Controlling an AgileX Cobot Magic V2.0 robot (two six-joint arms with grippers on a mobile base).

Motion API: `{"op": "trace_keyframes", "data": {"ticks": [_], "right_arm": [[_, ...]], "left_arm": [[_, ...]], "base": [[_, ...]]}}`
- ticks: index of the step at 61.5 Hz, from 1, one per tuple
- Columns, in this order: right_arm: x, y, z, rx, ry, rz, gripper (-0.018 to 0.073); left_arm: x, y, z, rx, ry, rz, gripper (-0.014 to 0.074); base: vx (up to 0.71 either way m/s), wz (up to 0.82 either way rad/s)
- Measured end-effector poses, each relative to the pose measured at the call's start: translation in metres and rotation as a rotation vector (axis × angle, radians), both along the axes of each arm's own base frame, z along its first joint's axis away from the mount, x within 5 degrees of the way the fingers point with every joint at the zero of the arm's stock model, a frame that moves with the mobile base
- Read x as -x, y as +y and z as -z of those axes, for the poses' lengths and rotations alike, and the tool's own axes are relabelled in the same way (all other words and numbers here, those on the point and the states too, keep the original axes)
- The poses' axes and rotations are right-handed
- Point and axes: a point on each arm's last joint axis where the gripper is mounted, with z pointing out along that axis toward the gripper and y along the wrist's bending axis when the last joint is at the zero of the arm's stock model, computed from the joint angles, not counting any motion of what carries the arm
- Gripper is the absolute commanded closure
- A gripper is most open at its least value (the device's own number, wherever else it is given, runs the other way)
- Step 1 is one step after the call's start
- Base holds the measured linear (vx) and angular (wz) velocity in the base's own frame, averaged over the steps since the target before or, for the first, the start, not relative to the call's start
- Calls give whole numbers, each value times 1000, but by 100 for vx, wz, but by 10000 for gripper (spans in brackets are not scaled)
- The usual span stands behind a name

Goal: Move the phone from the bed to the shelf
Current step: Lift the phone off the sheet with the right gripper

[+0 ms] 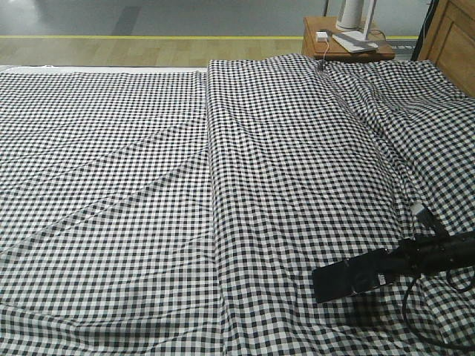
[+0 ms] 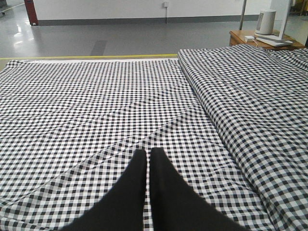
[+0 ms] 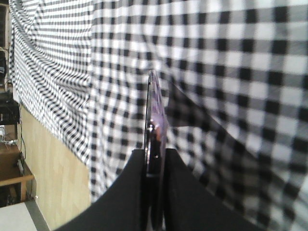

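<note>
Edgewise, phone (image 3: pixel 156 110) sits clamped within right end effector (image 3: pixel 154 156).

Phone (image 1: pixel 332 280) held off the bed (image 1: pixel 148 185) — pinched in the right claw (image 3: pixel 155 156).
A thin black slab with a pinkish-purple edge, seen edge-on from the wrist, one end clamped between the claw's two black fingers. It hangs over the bed's near right part, its dark shadow on the cloth beside it. The bed is black-and-white gingham in soft folds, with a long ridge down its middle.
</note>
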Motion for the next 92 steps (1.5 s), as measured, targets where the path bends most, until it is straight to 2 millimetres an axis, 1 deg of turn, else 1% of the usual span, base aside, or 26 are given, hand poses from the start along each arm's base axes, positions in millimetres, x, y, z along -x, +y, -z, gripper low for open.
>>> {"op": "trace_keyframes", "data": {"ticks": [11, 27, 41, 42, 43, 44, 47, 50, 56, 64, 81, 92], "right_arm": [[13, 8, -28, -8, -41, -5, 561], [31, 18, -81, 9, -102, 2, 561], [46, 26, -135, 49, -203, 9, 561], [47, 28, -143, 54, -219, 8, 561], [47, 28, -145, 56, -224, 9, 561], [48, 30, -152, 62, -241, 5, 561], [50, 34, -166, 79, -277, -3, 561], [51, 40, -179, 94, -314, -21, 561], [52, 60, -209, 117, -399, -82, 561], [58, 88, -239, 125, -481, -162, 561], [77, 136, -281, 114, -593, -286, 561], [89, 168, -300, 75, -658, -363, 561]], "left_arm": [[0, 0, 0, 0, 0, 0, 596], [0, 0, 0, 0, 0, 0, 596], [0, 0, 0, 0, 0, 0, 596], [0, 0, 0, 0, 0, 0, 596], [0, 0, 0, 0, 0, 0, 596], [0, 0, 0, 0, 0, 0, 596], [0, 0, 0, 0, 0, 0, 596], [0, 0, 0, 0, 0, 0, 596], [0, 0, 0, 0, 0, 0, 596], [0, 0, 0, 0, 0, 0, 596], [0, 0, 0, 0, 0, 0, 596], [0, 0, 0, 0, 0, 0, 596]], "base": [[0, 0], [0, 0], [0, 0], [0, 0], [0, 0], [0, 0], [0, 0], [0, 0], [0, 0], [0, 0], [0, 0], [0, 0]]}}
